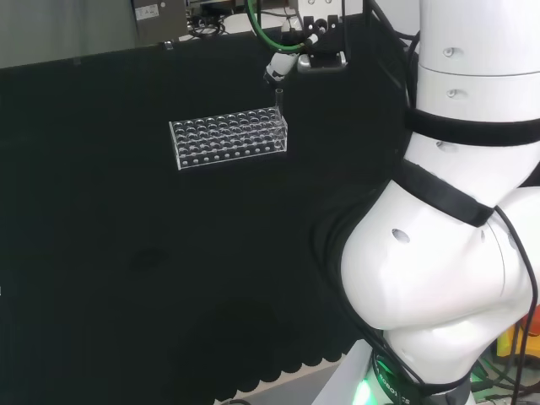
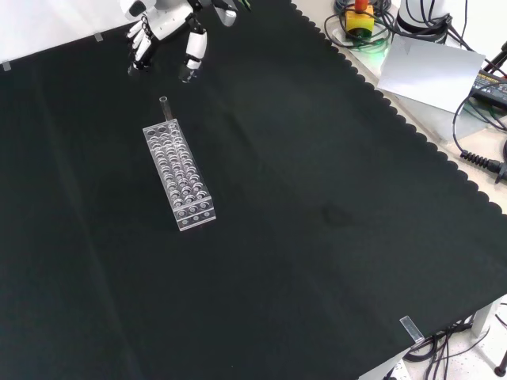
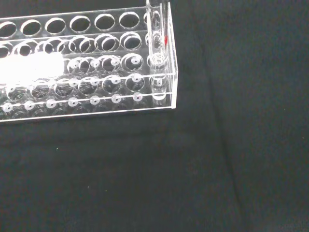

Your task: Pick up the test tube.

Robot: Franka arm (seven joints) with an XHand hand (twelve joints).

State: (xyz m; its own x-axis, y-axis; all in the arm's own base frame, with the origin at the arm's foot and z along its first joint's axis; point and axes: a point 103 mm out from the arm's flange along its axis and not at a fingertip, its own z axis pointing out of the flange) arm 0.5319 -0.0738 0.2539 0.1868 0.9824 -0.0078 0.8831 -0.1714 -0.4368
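Fingers (image 2: pixel 141 43) hang relaxed and apart in front view, nothing held; hand (image 2: pixel 166 28) sits above test tube (image 2: pixel 165 107), which stands upright in far end hole of clear rack (image 2: pixel 181 176). Head view: tube (image 1: pixel 279 118) at rack's (image 1: pixel 228 142) right end, hand (image 1: pixel 277 69) just above. Wrist view: tube (image 3: pixel 157 43) upright in corner hole of rack (image 3: pixel 96 63) on black cloth (image 3: pixel 193 169).

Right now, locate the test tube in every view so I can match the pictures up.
Head view: the test tube stands upright at the right end of the clear rack, just below the hand.
Front view: the tube rises from the rack's far end, below the hand.
Wrist view: the tube stands in a hole at one end of the rack.
Shared landmark: the rack's end where the tube stands.
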